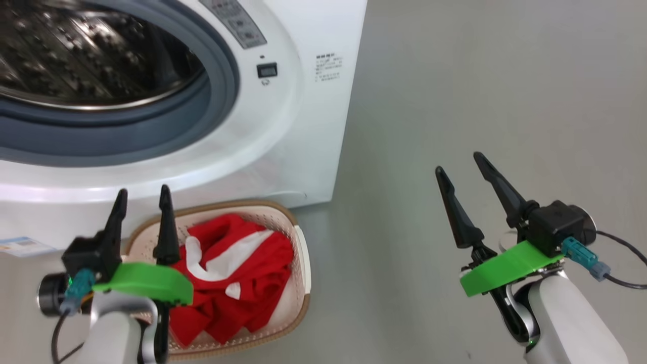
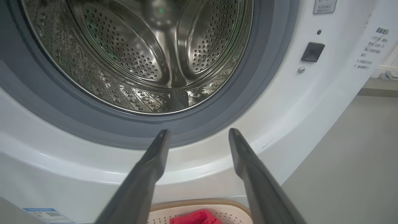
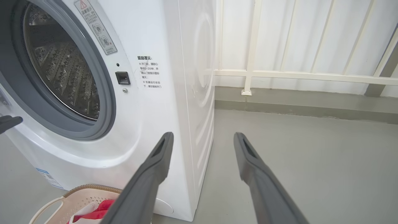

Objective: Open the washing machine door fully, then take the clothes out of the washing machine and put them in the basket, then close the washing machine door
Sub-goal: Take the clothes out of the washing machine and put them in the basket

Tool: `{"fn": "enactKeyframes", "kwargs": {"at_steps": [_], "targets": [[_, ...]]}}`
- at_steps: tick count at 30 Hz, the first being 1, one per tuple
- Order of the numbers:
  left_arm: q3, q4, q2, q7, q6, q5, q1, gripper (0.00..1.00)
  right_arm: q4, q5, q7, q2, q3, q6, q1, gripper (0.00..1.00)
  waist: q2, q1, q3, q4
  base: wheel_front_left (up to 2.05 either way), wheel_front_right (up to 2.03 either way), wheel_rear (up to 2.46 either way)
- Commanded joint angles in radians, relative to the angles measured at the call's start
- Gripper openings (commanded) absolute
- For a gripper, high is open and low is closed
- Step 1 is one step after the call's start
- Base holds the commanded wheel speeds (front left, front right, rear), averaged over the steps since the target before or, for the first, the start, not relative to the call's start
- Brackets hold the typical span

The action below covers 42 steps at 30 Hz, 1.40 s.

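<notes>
- You have the left gripper (image 1: pixel 143 192) low at the left of the head view, hanging over the near left part of the basket (image 1: pixel 275 217). Its jaws stand wide apart, with nothing between them.
- In the left wrist view its two dark fingers (image 2: pixel 149 174) point at the front of the washing machine (image 2: pixel 311 102), just under the drum mouth and apart from the panel.
- Your right gripper (image 1: pixel 458 163) sits well off to the right over bare grey floor (image 1: pixel 480 76). Its jaws are equally wide and hold nothing. Its fingers aim past the machine's right front corner.
- Clothes (image 1: pixel 263 263): red fabric with white trim, heaped in the basket and covering most of its floor. Some perforated wall shows along the far side.
- The basket stands on the floor directly before the machine's lower front, toward its right corner. Its far rim lies close against the panel; you cannot tell contact from these views.
- Drum (image 2: pixel 140 56): the mouth is uncovered, with the grey rubber ring (image 2: pixel 270 62) around it. The perforated steel wall and one lifter rib are in plain sight.
- Latch socket (image 2: pixel 312 52): a small dark rectangle just right of the ring, with a screw under it.
- A blue label (image 1: pixel 22 246) sits low on the front, left of the basket.
- A white railing (image 3: pixel 295 75) stands behind the machine's right side.
</notes>
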State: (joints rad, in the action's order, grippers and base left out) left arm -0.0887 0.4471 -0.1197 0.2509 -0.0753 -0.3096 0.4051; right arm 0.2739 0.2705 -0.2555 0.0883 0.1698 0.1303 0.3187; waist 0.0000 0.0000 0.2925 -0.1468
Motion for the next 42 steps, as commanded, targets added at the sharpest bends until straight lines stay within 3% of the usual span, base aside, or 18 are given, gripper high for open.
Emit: {"fn": "enactKeyframes", "kwargs": {"at_steps": [1, 16, 30, 42], "targets": [[0.039, -0.070, -0.030, 0.011, -0.013, 0.018, -0.036, 1.00, -0.021, -0.016, -0.006, 0.000, 0.004, 0.000, -0.022, 1.00, 0.0000, 0.0000, -0.048, 0.014, 0.00, 0.00, 0.00], [0.049, -0.316, -0.034, 0.011, -0.032, 0.041, -0.265, 1.00, -0.028, -0.044, -0.006, 0.001, -0.046, 0.000, -0.105, 1.00, 0.0000, 0.0000, -0.183, 0.025, 0.00, 0.00, 0.00], [0.055, -0.401, -0.035, 0.002, -0.063, 0.029, -0.417, 1.00, -0.060, -0.073, -0.006, -0.003, -0.079, 0.000, -0.199, 1.00, 0.0000, 0.0000, -0.278, 0.022, 0.00, 0.00, 0.00], [0.058, -0.395, -0.026, 0.004, -0.080, 0.017, -0.486, 1.00, -0.065, -0.076, -0.006, -0.004, -0.089, 0.000, -0.251, 1.00, 0.0000, 0.0000, -0.324, 0.027, 0.00, 0.00, 0.00]]}}
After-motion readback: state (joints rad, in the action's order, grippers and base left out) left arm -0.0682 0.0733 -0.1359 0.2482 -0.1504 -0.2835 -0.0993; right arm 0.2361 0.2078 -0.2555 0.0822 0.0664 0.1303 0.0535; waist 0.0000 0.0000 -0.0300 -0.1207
